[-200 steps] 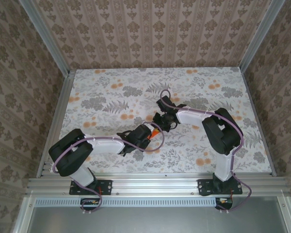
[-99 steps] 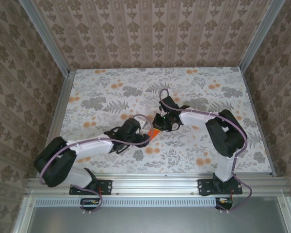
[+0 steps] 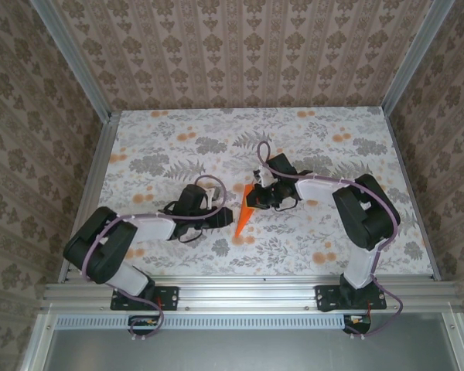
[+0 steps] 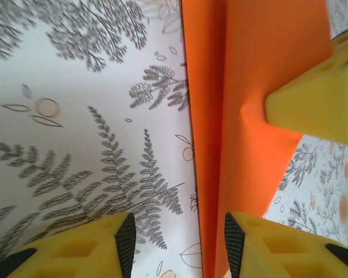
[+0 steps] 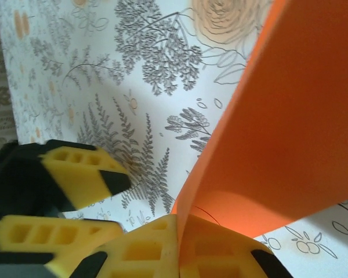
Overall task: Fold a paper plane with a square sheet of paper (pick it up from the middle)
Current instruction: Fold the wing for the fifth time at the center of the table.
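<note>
- Now the folding looks far along: the paper plane (image 3: 245,210) is a slim orange dart in the middle of the table (image 3: 162,147), nose pointing near.
- The right end effector (image 3: 261,198) pinches its far end, fingers pressed together on the paper.
- The left end effector (image 4: 180,227) hovers just left of it, fingers spread, gripping nothing.
- Next, I judge, it should close along the centre crease.

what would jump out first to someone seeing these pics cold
The bright orange paper plane grabs the eye at once, a slim pointed dart at mid-table against the grey-and-white floral table. The right arm's fingers are shut on its wide end. The left arm's fingers stand open beside it, just short of one long edge.
</note>
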